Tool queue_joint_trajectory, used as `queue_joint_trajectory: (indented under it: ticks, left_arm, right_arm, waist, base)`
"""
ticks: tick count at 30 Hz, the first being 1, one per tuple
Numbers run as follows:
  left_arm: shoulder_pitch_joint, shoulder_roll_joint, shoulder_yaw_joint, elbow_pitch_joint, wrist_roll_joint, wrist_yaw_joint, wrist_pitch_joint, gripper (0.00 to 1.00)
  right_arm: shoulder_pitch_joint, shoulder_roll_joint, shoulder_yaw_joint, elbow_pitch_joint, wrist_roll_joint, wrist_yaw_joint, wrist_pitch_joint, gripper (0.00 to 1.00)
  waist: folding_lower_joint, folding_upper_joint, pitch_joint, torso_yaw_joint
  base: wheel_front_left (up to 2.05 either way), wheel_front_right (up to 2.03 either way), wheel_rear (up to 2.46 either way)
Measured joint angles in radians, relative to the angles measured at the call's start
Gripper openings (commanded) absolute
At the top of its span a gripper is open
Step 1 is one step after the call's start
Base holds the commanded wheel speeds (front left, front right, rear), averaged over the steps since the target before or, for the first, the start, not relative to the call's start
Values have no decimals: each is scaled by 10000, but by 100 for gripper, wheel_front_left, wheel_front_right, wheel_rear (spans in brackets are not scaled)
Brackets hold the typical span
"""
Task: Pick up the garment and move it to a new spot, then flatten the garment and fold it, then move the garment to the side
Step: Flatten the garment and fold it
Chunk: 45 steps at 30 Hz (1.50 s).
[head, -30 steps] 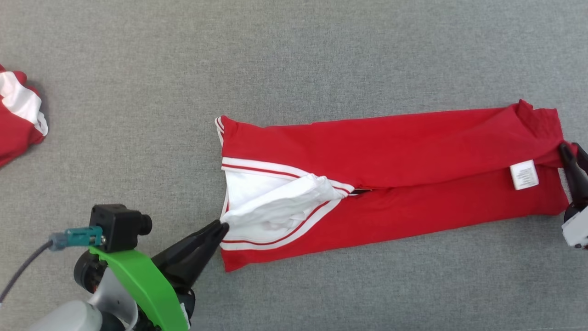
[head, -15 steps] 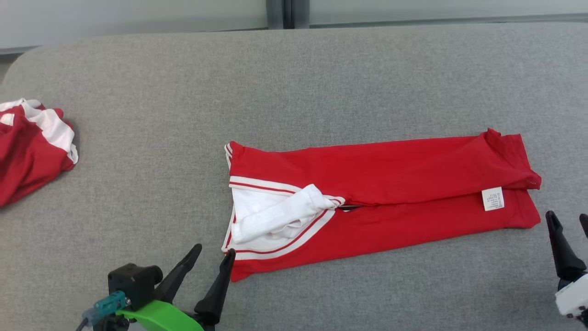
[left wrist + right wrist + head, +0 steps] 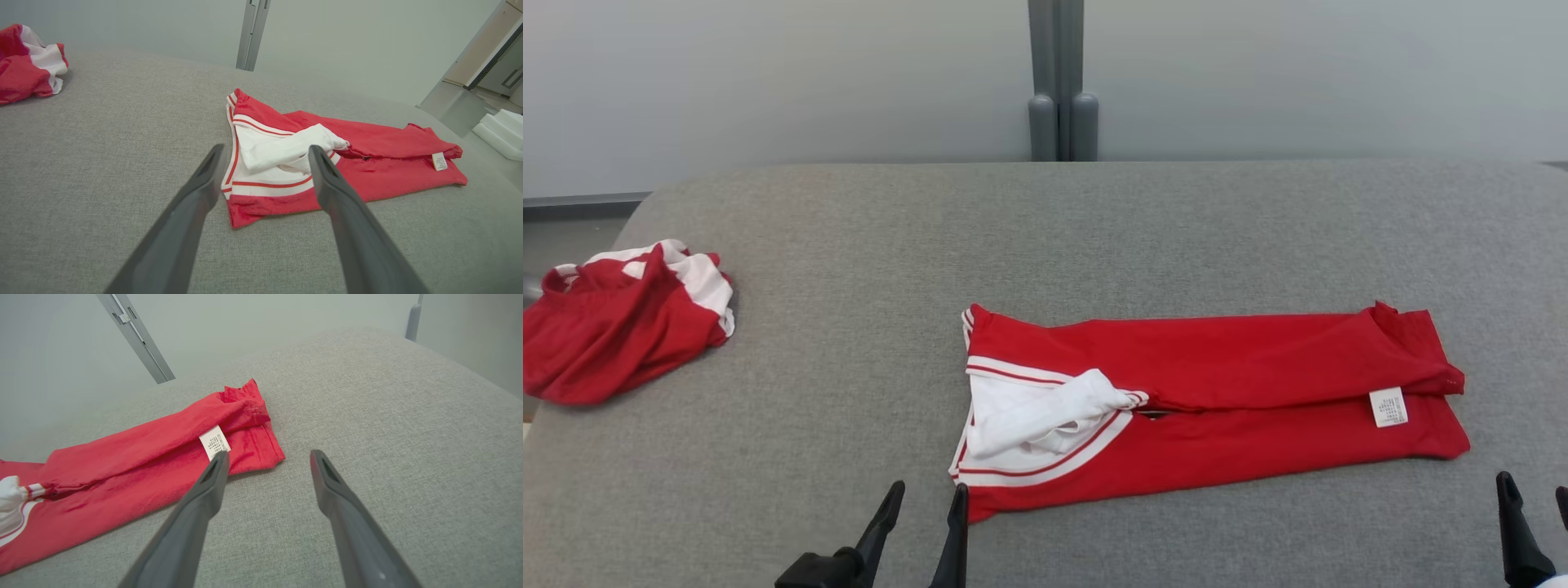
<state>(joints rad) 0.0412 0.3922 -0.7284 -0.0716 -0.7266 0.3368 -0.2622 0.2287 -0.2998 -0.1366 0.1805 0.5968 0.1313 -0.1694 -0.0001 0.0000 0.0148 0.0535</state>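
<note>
— Now that both ends have been let go, where is the garment [image 3: 1209, 400] left?
— It is laid as a long band on the grey table [image 3: 1094, 229], right of the middle. Its red halves are brought together lengthwise, with the white-trimmed end [image 3: 1045, 412] toward the left and the care label [image 3: 1388, 407] toward the right. A second ago the left end was pinched by the left gripper [image 3: 929, 487], and the right end appeared to be held by the right gripper [image 3: 1533, 483].
— And the pincers now?
— Both are seen spread wide with nothing between the fingers, and both have been drawn back toward the near edge. The left one is just beside the cloth's near corner. The wider outlook is owed to the head camera being raised; the cloth itself is not judged to have shifted.
— What is meant for the task?
— The lengthwise fold can be judged done. A crosswise fold is probably still owed, then the move aside, perhaps toward the other red bundle [image 3: 621, 327], which lies well apart at the left.
</note>
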Motion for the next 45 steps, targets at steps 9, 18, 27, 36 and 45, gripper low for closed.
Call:
queue_joint_trajectory:
  ticks: [9,18,27,36,45]
  left_arm:
    - [711,-1478,1942,-104,2924,-1101,-4,100]
    - [1039,-2545,2782,-2,4358,-2426,-4,100]
    - [958,-3127,3369,-31,5172,-3361,-4,100]
    - [817,-3354,3749,-50,5469,-3793,-4,100]
    - [653,-3402,3902,-176,5544,-4002,-17,100]
  right_arm:
    - [-812,176,-736,1279,-27,0,228,100]
    - [-2915,35,-1524,3116,-587,-2,1824,100]
    - [-4463,-508,-1896,4819,-1536,-6,3108,100]
    - [-4924,-393,-1544,5827,-1436,-4,4008,100]
    - [-5176,-717,-938,5695,-1174,27,3689,0]
  waist:
    - [0,0,-405,1060]
    - [0,0,-274,1695]
    - [1,0,488,1870]
    - [1,0,989,1871]
    - [1,0,1409,1629]
  base:
    - [0,0,0]
    - [0,0,0]
    - [0,0,0]
    - [0,0,0]
    - [0,0,0]
